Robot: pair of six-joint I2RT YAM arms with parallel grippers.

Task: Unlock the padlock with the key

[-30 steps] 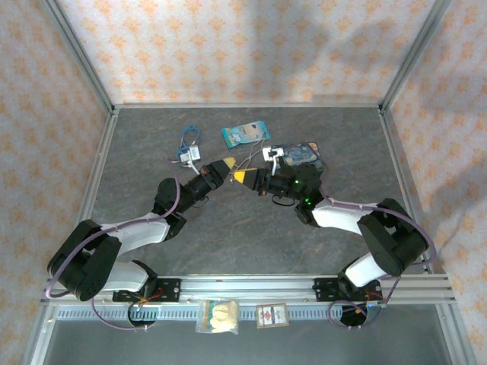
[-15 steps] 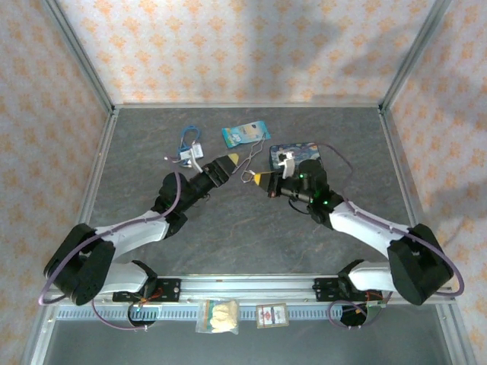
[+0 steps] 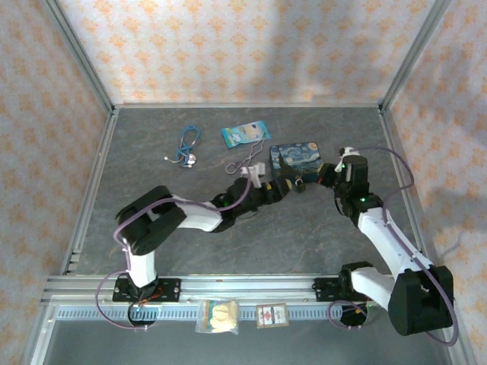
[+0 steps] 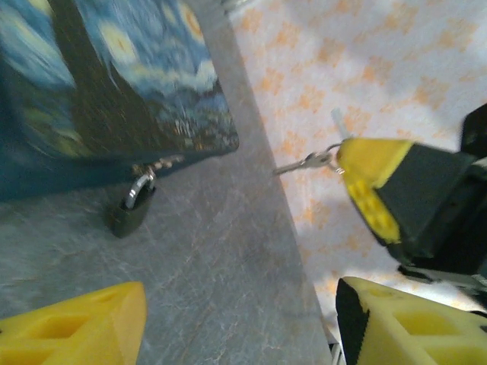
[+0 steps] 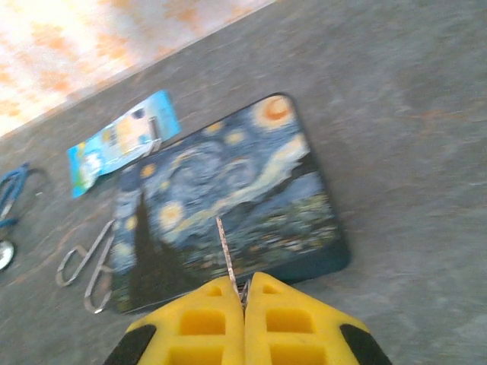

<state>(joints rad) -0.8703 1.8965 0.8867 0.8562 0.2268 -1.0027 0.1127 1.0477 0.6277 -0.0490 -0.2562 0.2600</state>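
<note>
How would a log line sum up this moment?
left gripper: open, near padlock | right gripper: shut on key | padlock: on table by tin | key: not inserted

Your left gripper (image 4: 242,323): two chunky yellow fingers (image 4: 72,323), square pockets moulded into them. Your right gripper (image 5: 243,323): same yellow blocks, same pockets, black corners at rear. From left wrist, you see its yellow pad (image 4: 373,182) on black wedge carrier (image 4: 426,198). Behind each pincer you get black wrist housing (image 3: 346,171), then white link shell (image 3: 384,236), black joint casings further back. Purple cable (image 3: 399,163) runs alongside each arm. Black bases (image 3: 351,283) farthest from pincers.
</note>
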